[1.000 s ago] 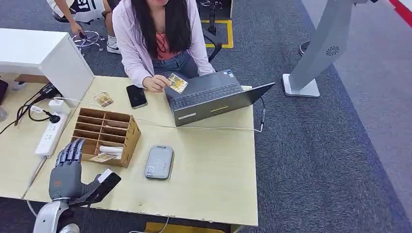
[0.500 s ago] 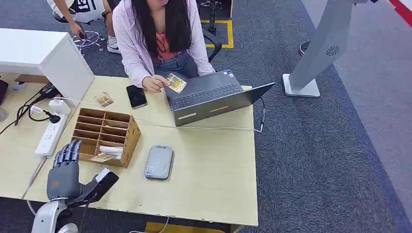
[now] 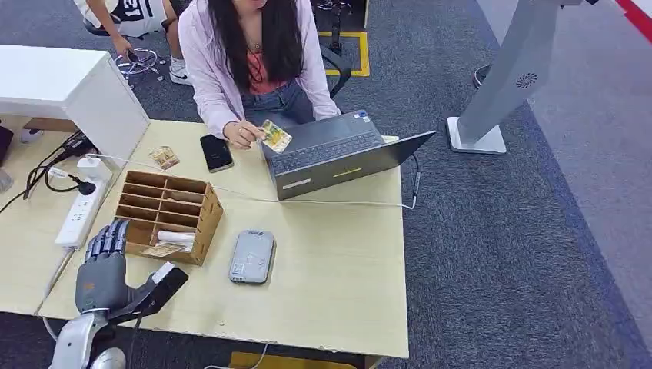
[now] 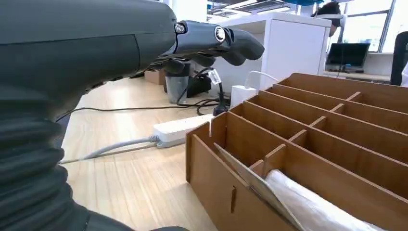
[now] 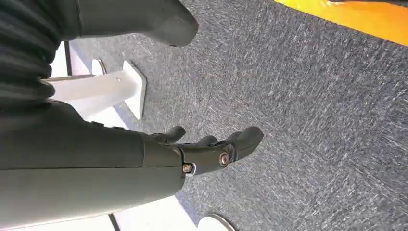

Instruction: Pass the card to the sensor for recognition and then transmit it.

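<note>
Wooden desk (image 3: pixel 338 261) on grey carpet, so: left hand (image 3: pixel 104 273) is hovering empty beside the wooden organizer (image 3: pixel 165 215), fingers spread. Right hand (image 5: pixel 202 151) is hanging over carpet, fingers loosely apart, holding nothing. Grey sensor (image 3: pixel 251 257) is lying just right of the organizer. Beyond it, a person's hand (image 3: pixel 240 134) is holding the card (image 3: pixel 275 136) beside the laptop (image 3: pixel 334 154).
</note>
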You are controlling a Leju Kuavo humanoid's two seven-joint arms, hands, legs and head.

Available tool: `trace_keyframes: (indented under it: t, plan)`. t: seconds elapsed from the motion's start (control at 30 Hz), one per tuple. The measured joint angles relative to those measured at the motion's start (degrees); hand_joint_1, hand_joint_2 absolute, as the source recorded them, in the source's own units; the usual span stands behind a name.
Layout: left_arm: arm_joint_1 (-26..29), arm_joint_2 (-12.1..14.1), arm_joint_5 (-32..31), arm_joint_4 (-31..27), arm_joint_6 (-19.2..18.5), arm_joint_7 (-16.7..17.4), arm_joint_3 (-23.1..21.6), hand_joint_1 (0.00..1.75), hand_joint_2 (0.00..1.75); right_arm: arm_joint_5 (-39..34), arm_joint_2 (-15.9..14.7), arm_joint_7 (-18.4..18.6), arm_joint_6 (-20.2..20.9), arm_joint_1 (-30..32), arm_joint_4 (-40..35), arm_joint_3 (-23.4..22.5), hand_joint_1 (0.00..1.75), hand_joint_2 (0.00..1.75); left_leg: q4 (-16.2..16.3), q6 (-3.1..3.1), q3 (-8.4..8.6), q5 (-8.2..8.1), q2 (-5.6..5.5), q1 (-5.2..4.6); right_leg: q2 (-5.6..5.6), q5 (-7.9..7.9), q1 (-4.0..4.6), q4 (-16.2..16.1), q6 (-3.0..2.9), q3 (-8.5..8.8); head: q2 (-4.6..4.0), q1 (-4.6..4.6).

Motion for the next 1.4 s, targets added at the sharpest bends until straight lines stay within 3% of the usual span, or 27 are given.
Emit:
trace_keyframes:
  t: [0.47,1.23,1.27,1.4]
  plan:
    - [-2.81,-2.12,-1.51,4.17,-0.07,-0.7,0.13,0.0,1.75,0.44,0.0,-0.07,0.09,-0.04,0.0,0.94,0.0,1.75,0.0,0.0,0.0,0.0,0.0,0.0,0.01,0.0,0.0,0.0,0.0,0.0,0.0,0.0]
    - [-4.05,-3.19,-2.23,6.23,-0.22,-0.7,0.13,0.0,1.75,0.63,0.0,-0.06,0.17,-0.07,0.0,1.16,0.0,1.75,0.0,0.0,0.0,0.0,0.0,0.0,0.01,0.0,0.0,0.0,0.0,-0.01,0.0,0.0]
    - [-4.1,-3.26,-2.27,6.36,-0.24,-0.7,0.13,1.75,1.75,0.63,0.0,-0.07,0.17,-0.07,0.0,1.16,0.0,1.75,0.0,0.0,0.0,0.0,0.0,0.0,0.01,0.0,0.0,0.0,0.0,-0.01,0.0,0.0]
    - [-4.11,-3.5,-2.4,6.51,-0.24,-0.9,0.13,1.75,1.75,0.72,0.0,-0.07,0.28,-0.08,0.02,1.18,0.0,1.75,0.0,0.0,0.0,0.0,0.0,0.0,0.01,0.0,0.0,0.0,0.0,-0.01,0.0,0.0]
